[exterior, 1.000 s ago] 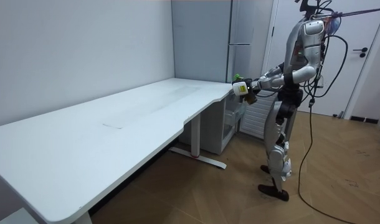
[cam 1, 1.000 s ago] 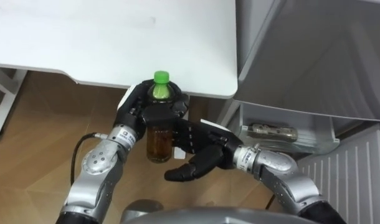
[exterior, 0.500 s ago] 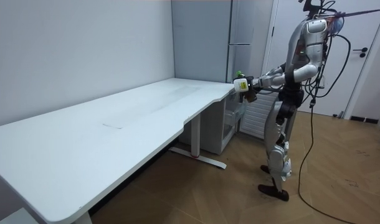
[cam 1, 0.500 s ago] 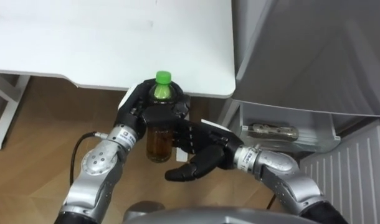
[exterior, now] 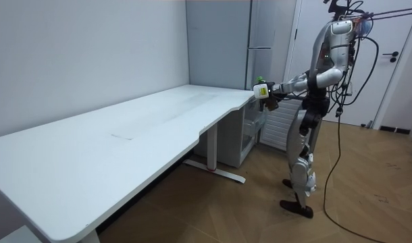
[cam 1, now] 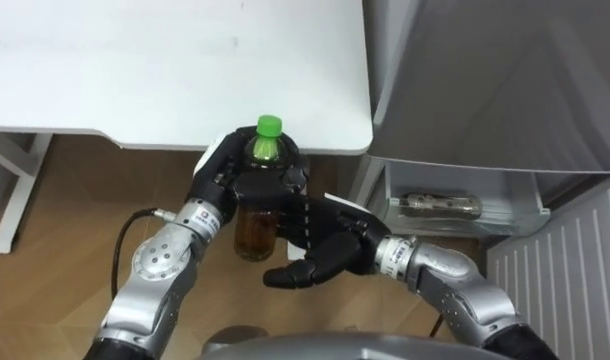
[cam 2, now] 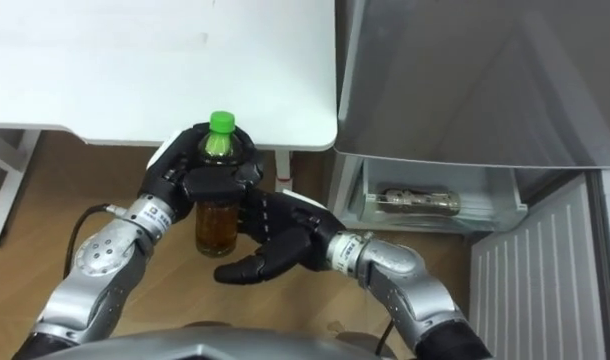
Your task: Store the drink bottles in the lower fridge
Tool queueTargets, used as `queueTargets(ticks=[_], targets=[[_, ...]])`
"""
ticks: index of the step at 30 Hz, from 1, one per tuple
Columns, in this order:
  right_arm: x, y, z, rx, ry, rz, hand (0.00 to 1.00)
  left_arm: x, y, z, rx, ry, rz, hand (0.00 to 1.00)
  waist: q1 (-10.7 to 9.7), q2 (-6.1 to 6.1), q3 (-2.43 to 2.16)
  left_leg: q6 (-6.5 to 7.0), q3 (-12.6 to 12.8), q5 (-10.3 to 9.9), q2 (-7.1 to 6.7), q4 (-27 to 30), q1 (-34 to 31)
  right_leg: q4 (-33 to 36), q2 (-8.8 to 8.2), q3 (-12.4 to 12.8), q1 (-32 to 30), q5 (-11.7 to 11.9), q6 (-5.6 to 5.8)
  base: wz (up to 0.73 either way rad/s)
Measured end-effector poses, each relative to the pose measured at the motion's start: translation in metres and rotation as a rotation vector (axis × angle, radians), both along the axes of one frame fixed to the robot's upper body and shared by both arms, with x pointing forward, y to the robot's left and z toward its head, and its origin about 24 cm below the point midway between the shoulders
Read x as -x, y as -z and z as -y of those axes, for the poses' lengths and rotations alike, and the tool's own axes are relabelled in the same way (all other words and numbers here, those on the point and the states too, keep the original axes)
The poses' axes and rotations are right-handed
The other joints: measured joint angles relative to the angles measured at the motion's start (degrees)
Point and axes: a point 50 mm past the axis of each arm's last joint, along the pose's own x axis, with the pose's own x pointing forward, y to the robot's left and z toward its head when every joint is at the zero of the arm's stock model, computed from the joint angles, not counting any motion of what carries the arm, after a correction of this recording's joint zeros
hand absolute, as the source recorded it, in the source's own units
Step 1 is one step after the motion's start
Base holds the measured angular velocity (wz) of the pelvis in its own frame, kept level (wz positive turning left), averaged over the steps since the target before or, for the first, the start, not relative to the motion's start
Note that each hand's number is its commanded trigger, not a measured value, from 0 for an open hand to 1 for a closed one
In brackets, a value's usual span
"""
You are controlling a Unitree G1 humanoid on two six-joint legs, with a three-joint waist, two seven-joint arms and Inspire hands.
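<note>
I've edged the bottle [cam 1: 255,232] toward the lower fridge drawer [cam 1: 455,223]. My left hand [cam 1: 230,185] curls its fingers round it and my right hand [cam 1: 325,245] lies open alongside. Passing the bottle to my right hand looks next.

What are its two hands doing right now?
Left hand: fingers closed around the green-capped clear plastic bottle of brown drink.
Right hand: open, beside that bottle.

bench [cam 1: 135,70] stood left | fridge [cam 1: 505,90] just beside, right | bottle [cam 1: 255,232] hung before bench edge | second bottle [cam 1: 442,205] lay low inside fridge
</note>
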Motion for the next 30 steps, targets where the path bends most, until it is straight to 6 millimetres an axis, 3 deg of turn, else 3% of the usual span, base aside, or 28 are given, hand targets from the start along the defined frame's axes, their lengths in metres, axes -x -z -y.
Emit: queueTargets(ticks=[1, 2, 3, 13, 26, 27, 29, 30], targets=[[0.000, 0.000, 0.000, -0.006, 0.006, -0.003, 0.60, -0.001, -0.001, 0.000, -0.002, 0.005, 0.004, 1.00, 0.0, -0.07, -0.15, 0.01, 0.2, 0.0, 0.01, 0.0, -0.3, 0.1, -0.01, 0.0, -0.4, 0.0, 0.00, -0.05], [0.000, 0.000, 0.000, -0.011, 0.010, -0.008, 0.92, -0.001, -0.001, 0.001, -0.002, 0.006, 0.004, 1.00, -0.1, -0.07, -0.15, 0.01, 0.2, 0.0, 0.00, 0.1, -0.3, 0.1, -0.03, 0.0, -0.4, 0.0, 0.00, -0.03], [0.002, 0.001, 0.000, -0.017, 0.019, -0.017, 1.00, -0.001, -0.001, 0.001, -0.003, 0.009, 0.003, 1.00, -0.5, -0.15, -0.21, 0.01, 0.2, 0.0, -0.01, 0.1, -0.3, 0.1, -0.06, 0.0, -0.4, 0.0, 0.00, 0.00], [0.006, 0.017, 0.007, 0.007, 0.227, -0.155, 1.00, 0.006, 0.002, 0.024, -0.013, 0.126, -0.010, 1.00, -0.7, -0.07, -0.33, 0.02, 1.3, 0.0, 0.18, -1.0, 1.0, 0.0, 0.15, 0.8, 0.0, 0.0, 0.03, -0.05], [0.007, 0.018, 0.008, 0.033, 0.256, -0.159, 1.00, 0.004, 0.002, 0.027, -0.016, 0.144, -0.014, 1.00, -0.8, 0.78, -0.23, 0.02, 1.9, 0.0, 0.22, -1.2, 1.2, 0.0, 0.31, 1.5, -0.1, 0.1, 0.00, -0.02], [0.007, 0.018, 0.008, 0.035, 0.255, -0.158, 1.00, 0.005, 0.002, 0.027, -0.015, 0.145, -0.014, 0.67, -0.9, 0.77, -0.23, 0.02, 1.9, 0.0, 0.22, -1.2, 1.2, 0.0, 0.31, 1.5, -0.1, 0.1, 0.00, 0.00], [0.007, 0.018, 0.009, 0.036, 0.254, -0.152, 1.00, 0.005, 0.002, 0.027, -0.013, 0.145, -0.015, 0.27, -0.8, 0.78, -0.23, 0.02, 2.0, 0.0, 0.23, -1.3, 1.1, 0.0, 0.32, 1.6, -0.2, 0.1, 0.00, 0.00], [0.007, 0.018, 0.009, 0.036, 0.254, -0.152, 1.00, 0.005, 0.002, 0.027, -0.012, 0.144, -0.015, 0.00, -0.9, 0.77, -0.23, 0.02, 2.0, 0.0, 0.23, -1.3, 1.1, 0.0, 0.32, 1.6, -0.4, 0.1, 0.00, 0.00]])
